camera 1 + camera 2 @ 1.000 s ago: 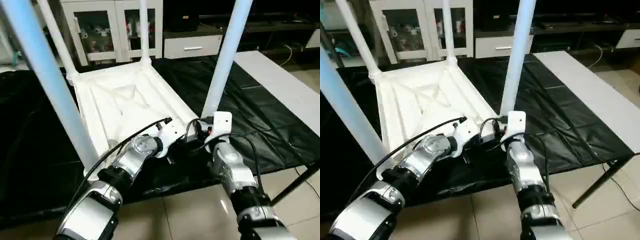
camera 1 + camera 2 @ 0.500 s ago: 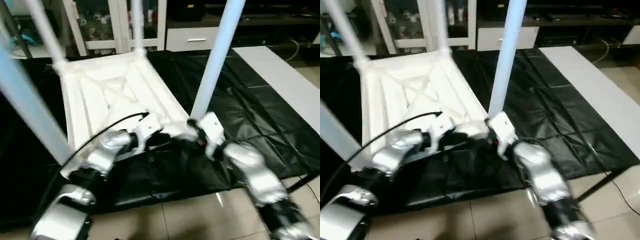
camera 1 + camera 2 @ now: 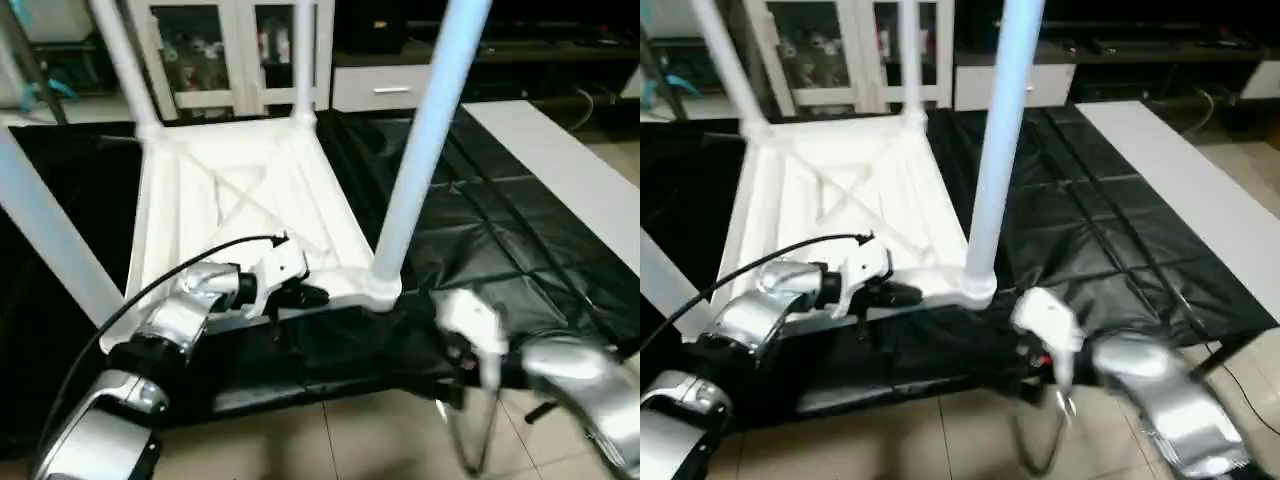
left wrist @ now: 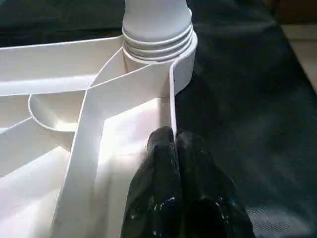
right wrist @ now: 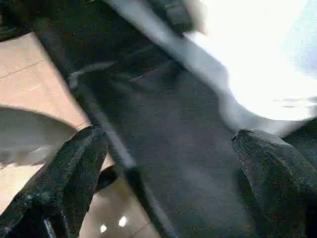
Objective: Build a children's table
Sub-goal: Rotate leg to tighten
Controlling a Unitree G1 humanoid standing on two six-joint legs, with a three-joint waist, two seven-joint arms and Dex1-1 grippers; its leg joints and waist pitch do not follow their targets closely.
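Left end effector (image 4: 174,144): fingers together, touching table top (image 3: 240,200) rim, farther than the right.
Leg (image 3: 415,150): just ahead (standing straight up).
Right end effector (image 5: 168,163): fingers wide apart, holding nothing.

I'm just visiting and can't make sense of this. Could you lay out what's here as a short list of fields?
Object: children's table, upside down on a black sheet
Legs: four white legs standing up from its corners; nearest right one
Left gripper: shut, at the tabletop's near rim beside that leg's socket
Right gripper: open, holding nothing, off the table's near edge
Background: white cabinet with glass doors
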